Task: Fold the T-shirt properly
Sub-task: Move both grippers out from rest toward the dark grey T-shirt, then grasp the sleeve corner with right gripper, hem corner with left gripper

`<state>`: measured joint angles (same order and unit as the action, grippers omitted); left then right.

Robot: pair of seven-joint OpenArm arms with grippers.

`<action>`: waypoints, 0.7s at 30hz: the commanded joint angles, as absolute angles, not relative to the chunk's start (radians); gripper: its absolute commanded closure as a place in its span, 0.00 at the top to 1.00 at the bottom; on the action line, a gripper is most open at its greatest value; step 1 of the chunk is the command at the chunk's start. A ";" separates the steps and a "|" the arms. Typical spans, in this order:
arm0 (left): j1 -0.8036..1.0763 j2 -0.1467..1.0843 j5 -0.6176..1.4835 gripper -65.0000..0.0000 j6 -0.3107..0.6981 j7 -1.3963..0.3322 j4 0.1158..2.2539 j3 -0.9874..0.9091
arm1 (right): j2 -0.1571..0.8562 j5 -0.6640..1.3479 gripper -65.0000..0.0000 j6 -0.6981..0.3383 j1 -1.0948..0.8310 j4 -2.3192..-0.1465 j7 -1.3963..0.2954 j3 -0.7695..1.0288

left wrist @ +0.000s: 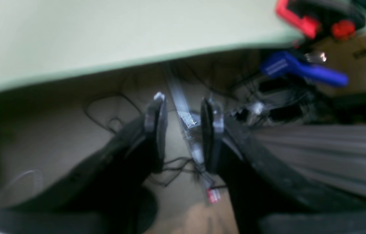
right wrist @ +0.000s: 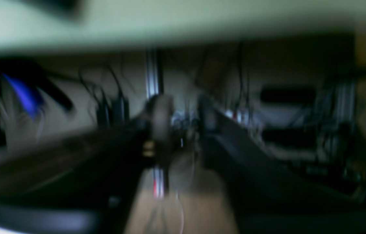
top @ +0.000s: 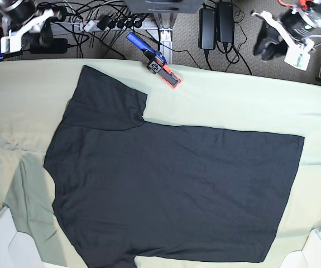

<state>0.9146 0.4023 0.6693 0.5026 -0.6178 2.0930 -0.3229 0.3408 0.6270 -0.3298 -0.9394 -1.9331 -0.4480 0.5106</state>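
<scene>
No writing is readable anywhere. The black T-shirt [top: 171, 190] lies flat on the pale green table cloth [top: 244, 106], cables behind. The left gripper [left wrist: 183, 126] and right gripper [right wrist: 183, 130] both gape, empty.

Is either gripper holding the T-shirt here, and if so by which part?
Nothing is held. The left gripper and right gripper both show open jaws with nothing between them, off past the table edge. The T-shirt lies flat, untouched.
</scene>
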 commanded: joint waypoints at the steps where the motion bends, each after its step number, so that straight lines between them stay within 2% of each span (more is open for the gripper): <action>1: 0.931 0.418 0.681 0.33 0.514 -0.603 2.111 -0.338 | 0.348 0.645 0.39 -0.363 -0.934 -1.969 -0.432 0.524; 3: 0.933 0.432 0.680 0.33 0.514 -0.604 2.111 -0.348 | 0.348 0.669 0.46 -0.363 -0.888 -1.988 -0.434 0.524; 6: 0.936 0.444 0.680 0.33 0.514 -0.611 2.110 -0.348 | 0.318 0.688 0.46 -0.363 -0.782 -1.988 -0.459 0.521; 14: 0.949 0.476 0.676 0.33 0.514 -0.611 2.110 -0.348 | 0.149 0.651 0.46 -0.363 -0.619 -1.911 -0.475 0.464; 21: 0.970 0.483 0.671 0.33 0.513 -0.612 2.110 -0.348 | 0.102 0.644 0.46 -0.363 -0.509 -1.739 -0.472 0.431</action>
<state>0.9615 0.4740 0.6632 0.5030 -0.6281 2.0945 -0.3416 0.0971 0.6361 -0.3309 -0.5041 -1.7267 -0.4808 0.4286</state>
